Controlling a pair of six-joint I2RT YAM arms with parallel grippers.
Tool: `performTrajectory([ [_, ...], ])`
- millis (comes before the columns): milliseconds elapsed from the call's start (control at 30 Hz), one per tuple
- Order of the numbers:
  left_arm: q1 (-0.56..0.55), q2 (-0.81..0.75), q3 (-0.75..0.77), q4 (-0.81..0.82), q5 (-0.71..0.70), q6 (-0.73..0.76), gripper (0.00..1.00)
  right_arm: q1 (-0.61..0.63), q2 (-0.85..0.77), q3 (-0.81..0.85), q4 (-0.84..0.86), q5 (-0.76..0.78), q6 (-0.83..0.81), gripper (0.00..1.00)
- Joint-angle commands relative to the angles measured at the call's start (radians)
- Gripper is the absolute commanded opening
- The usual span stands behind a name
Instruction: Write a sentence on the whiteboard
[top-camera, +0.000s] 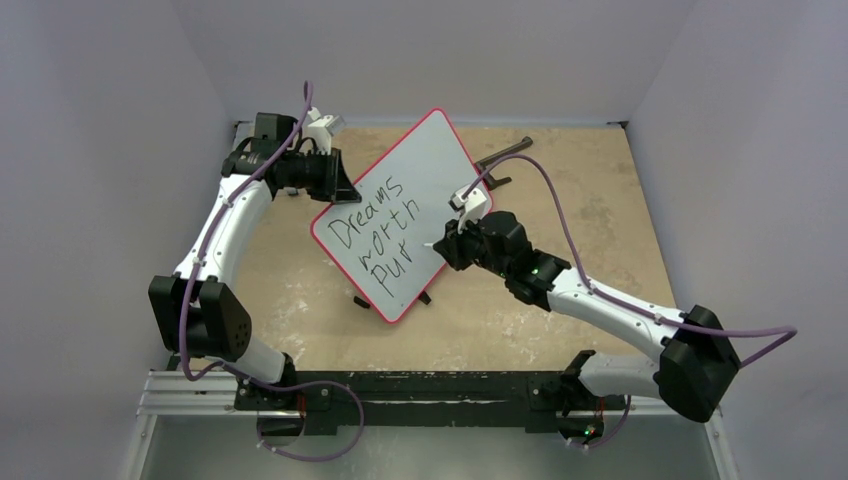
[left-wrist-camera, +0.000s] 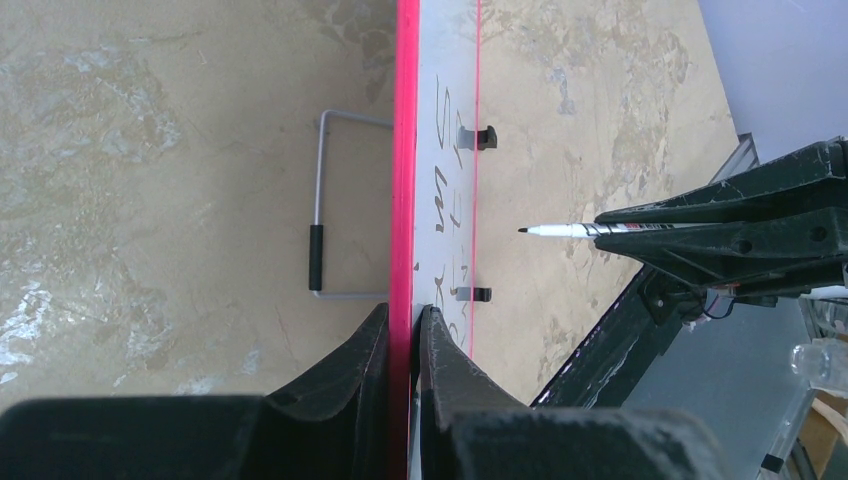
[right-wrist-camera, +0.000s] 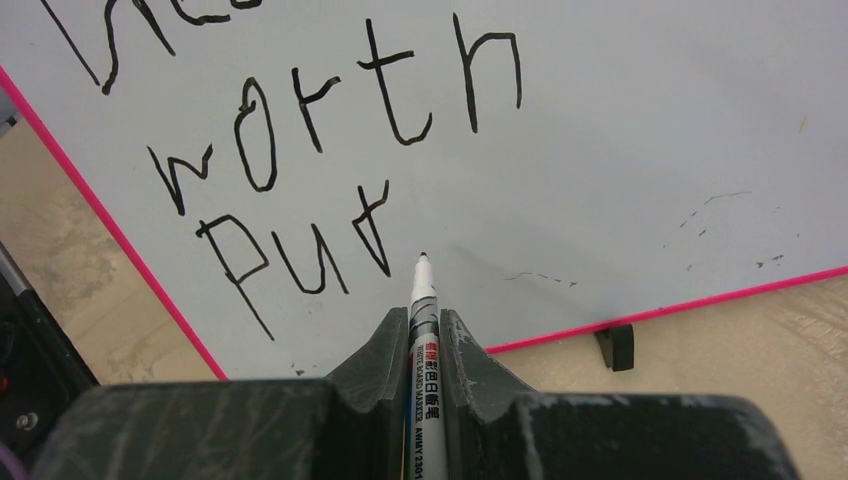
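The counter (top-camera: 600, 200) is a mottled tan surface. The whiteboard (top-camera: 420, 170) stands on it propped up on edge, at the middle of the counter and towards the far edge, with its top corner leaning to the far side. A thin wire stand (left-wrist-camera: 320, 200) shows behind it, and a dark tool of some kind that I cannot identify lies near the far edge (top-camera: 505, 155).

The left gripper (left-wrist-camera: 405, 320) reaches in from the far left corner. Its jaws are closed tight on the board's red rim, steadying it. The right gripper (right-wrist-camera: 424, 318) comes from the near right corner, its jaws nipped onto the barrel of a marker (right-wrist-camera: 424, 300) that points at the board face.

The sentence (top-camera: 375, 235) reads "Dreams", "worth" and "Pur" on three lines, so by my judgement the writing is partway through the last word. The left wrist view shows the tip apart from the white face, and the right one shows it just past the "r" — a lift between letters.

The next move calls for a small shift towards the right edge, then light contact to form the following letter. Plenty of bare board remains on that line. Pressing hard could tip the board against the left grip.

No container shows here — only two small black clips (left-wrist-camera: 478, 137) on the board's lower edge.
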Motion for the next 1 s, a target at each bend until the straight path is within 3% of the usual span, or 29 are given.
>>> performTrajectory([
  [0,-0.01,-0.037,0.019,0.022,-0.056,0.037,0.0,-0.004,-0.02,-0.007,0.073,0.014,0.02,0.0],
  [967,-0.021,-0.04,0.024,0.023,-0.043,0.033,0.0,-0.014,0.12,0.117,0.142,0.066,0.015,0.0],
])
